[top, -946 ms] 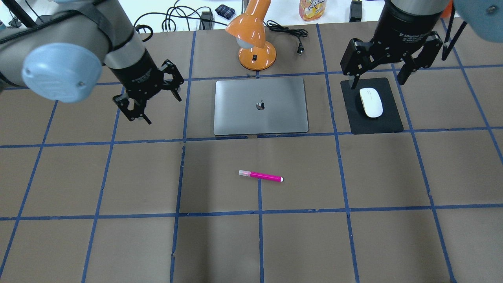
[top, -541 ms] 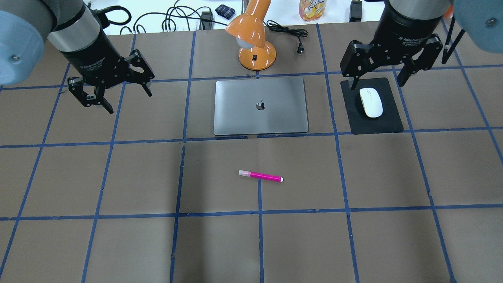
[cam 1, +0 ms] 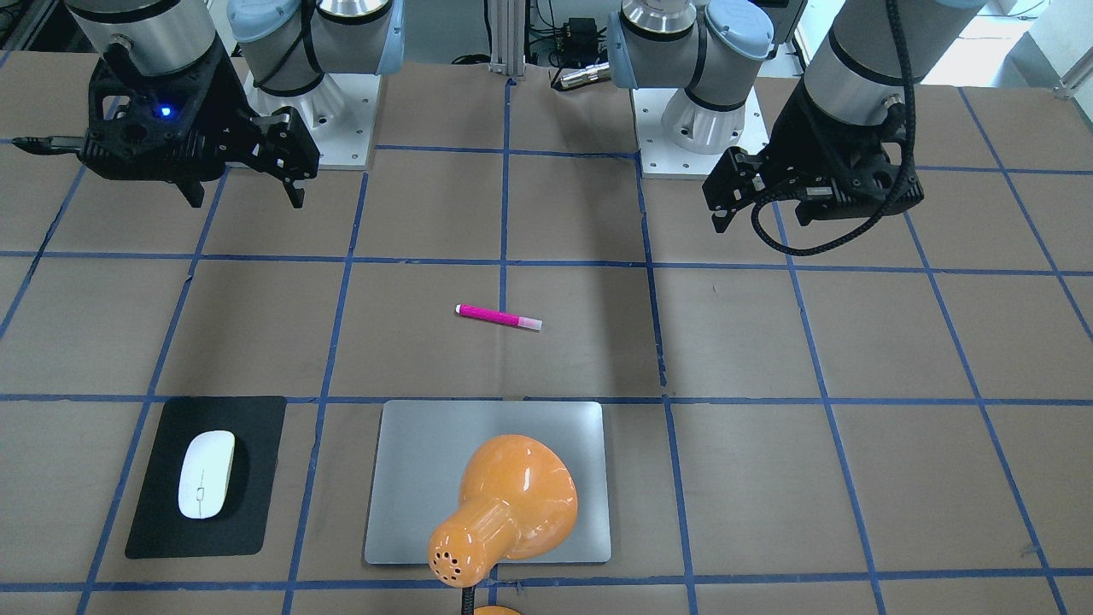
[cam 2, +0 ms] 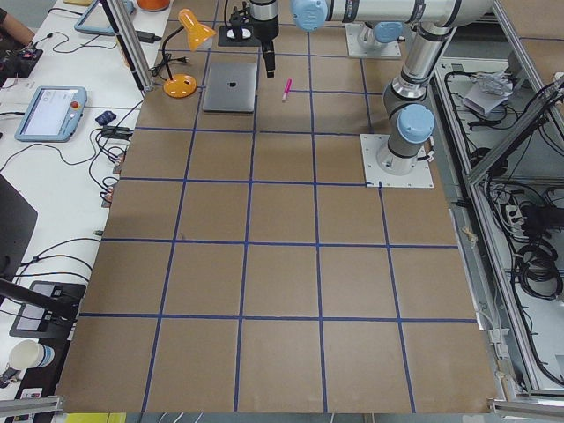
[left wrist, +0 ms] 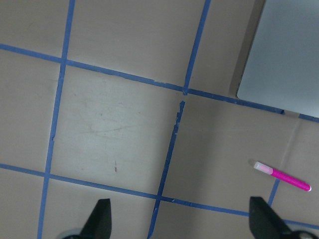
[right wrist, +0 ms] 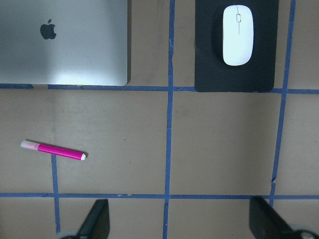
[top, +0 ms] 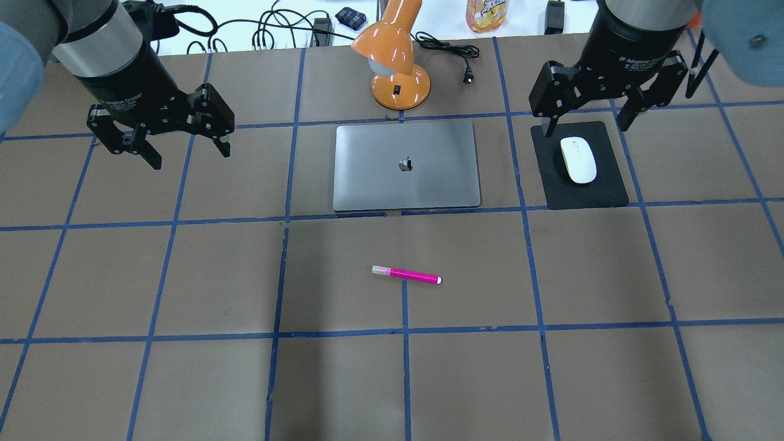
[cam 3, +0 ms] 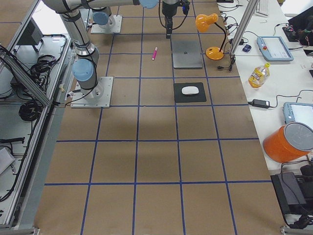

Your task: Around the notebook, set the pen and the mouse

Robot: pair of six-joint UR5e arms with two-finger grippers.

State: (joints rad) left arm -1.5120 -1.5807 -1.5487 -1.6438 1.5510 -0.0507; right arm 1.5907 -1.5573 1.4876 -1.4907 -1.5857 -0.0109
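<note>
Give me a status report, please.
Left end effector open, right end effector open, both empty. Magenta-pink marker pen lying near silver-grey notebook. White oval mouse on black mat.

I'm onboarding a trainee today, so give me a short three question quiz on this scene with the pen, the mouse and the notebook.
1. True or false: the mouse lies on the black mat.
2. Where is the pen? A) on the notebook B) apart from the notebook, on the robot's side of it C) on the black mat
3. Fill in: the left pincer and the right pincer are both ___, holding nothing.
Key: 1 true; 2 B; 3 open.
</note>
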